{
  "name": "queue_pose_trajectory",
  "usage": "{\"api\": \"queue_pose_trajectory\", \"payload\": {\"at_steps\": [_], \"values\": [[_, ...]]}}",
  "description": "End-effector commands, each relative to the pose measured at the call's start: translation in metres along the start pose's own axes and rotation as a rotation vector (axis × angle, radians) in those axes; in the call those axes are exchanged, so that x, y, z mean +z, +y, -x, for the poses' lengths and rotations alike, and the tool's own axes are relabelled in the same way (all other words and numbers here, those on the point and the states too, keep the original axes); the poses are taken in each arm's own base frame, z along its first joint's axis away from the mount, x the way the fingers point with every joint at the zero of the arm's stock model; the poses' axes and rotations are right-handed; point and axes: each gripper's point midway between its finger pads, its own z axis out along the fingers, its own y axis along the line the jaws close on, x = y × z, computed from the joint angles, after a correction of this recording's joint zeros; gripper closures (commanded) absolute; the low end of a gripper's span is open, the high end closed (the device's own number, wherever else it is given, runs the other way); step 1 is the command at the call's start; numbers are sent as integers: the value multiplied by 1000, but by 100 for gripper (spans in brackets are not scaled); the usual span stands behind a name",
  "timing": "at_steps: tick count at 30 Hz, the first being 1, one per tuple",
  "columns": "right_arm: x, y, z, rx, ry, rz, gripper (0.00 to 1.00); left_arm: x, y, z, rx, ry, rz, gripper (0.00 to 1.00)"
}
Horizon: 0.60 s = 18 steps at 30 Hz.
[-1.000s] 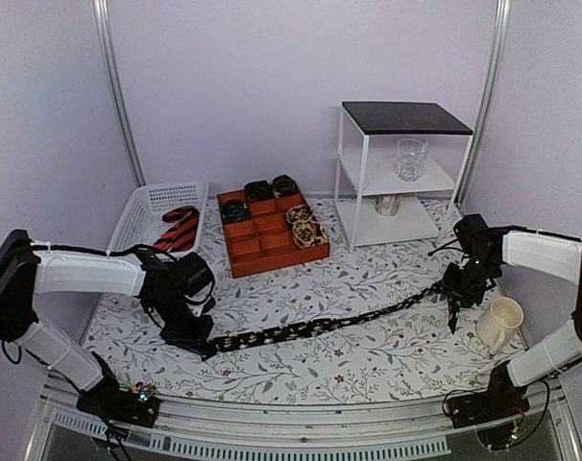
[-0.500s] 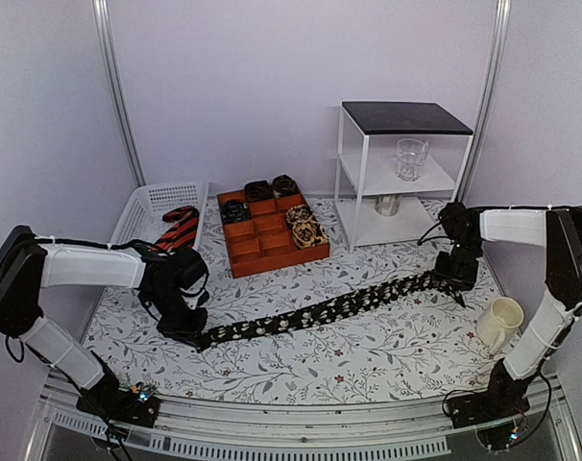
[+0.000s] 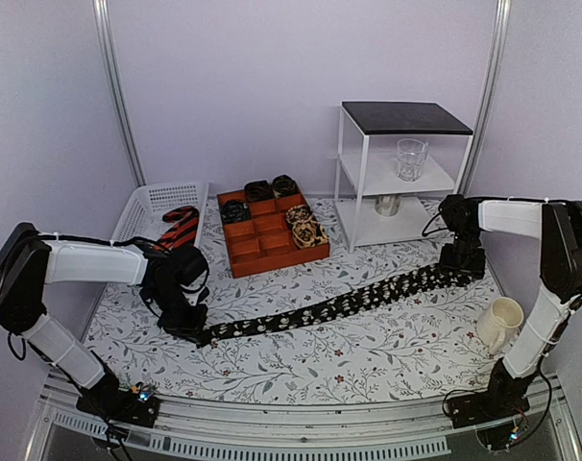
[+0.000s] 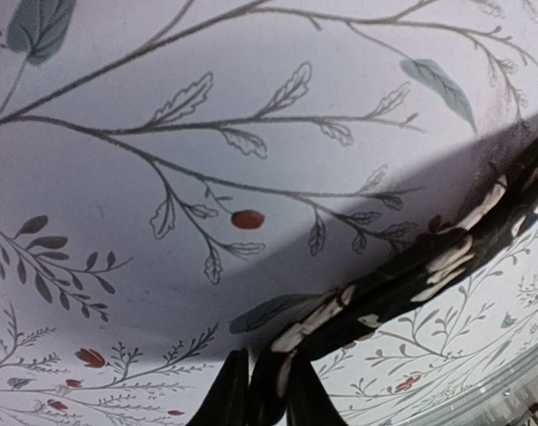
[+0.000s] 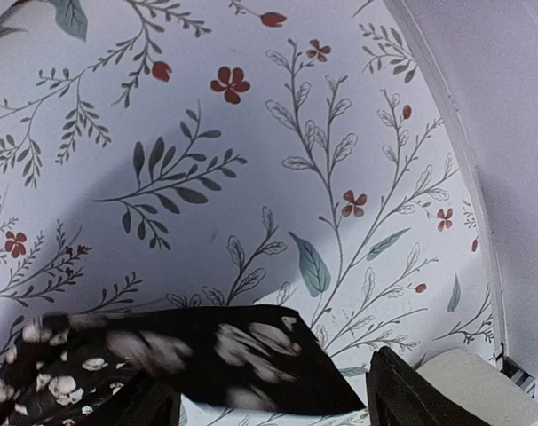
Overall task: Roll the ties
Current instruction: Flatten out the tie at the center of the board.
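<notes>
Since a second ago the right gripper [image 3: 461, 269] has swung back toward the shelf unit and let go: its jaws now stand spread, and the wide end of the black tie [image 3: 339, 305] is still dropping toward the tablecloth [image 3: 368, 355] instead of hanging from the fingers. The left gripper [image 3: 190, 327] has edged a little farther from the near edge, and the tie's line has shifted with it.

Nearest, the left gripper's two dark fingers [image 4: 229, 395] flank the tie's narrow end closely; whether they pinch it I cannot tell. The tie is a long soft strip, black with pale flecks, running diagonally from the near left to the far right across the white leaf-and-berry print. In the right wrist view its pointed wide end [image 5: 251, 355] drops between the parted fingers [image 5: 411, 395], not touching either.

A glossy cream mug [image 3: 502, 322] stands near the right edge. Farther back sits an orange-brown tray [image 3: 262, 252] of square compartments holding rolled ties [image 3: 305, 226]. Left of it, a white perforated basket [image 3: 152, 204] holds a striped tie [image 3: 181, 229]. The white-framed shelf unit [image 3: 406, 117], black-topped, carries a clear glass [image 3: 411, 158] and a metal cup [image 3: 387, 204].
</notes>
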Motion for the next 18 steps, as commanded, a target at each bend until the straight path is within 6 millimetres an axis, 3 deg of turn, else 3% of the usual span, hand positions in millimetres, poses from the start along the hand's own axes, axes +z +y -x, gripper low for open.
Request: {"api": "queue_pose_trajectory", "payload": {"at_steps": [1,5,8,13,18], "values": [[-9,-15,16,43,-45,-58,27,-3,3,12,-1,-28,20,83],[-10,-17,12,48,-41,-54,29,-9,3,18,9,-54,29,79],[-12,-13,16,67,-51,-15,36,-19,4,25,11,-86,57,70],[-17,14,24,101,-82,153,77,-60,0,54,-4,-261,65,56],[-1,32,29,133,-85,223,100,-95,-25,77,4,-407,-51,55]]}}
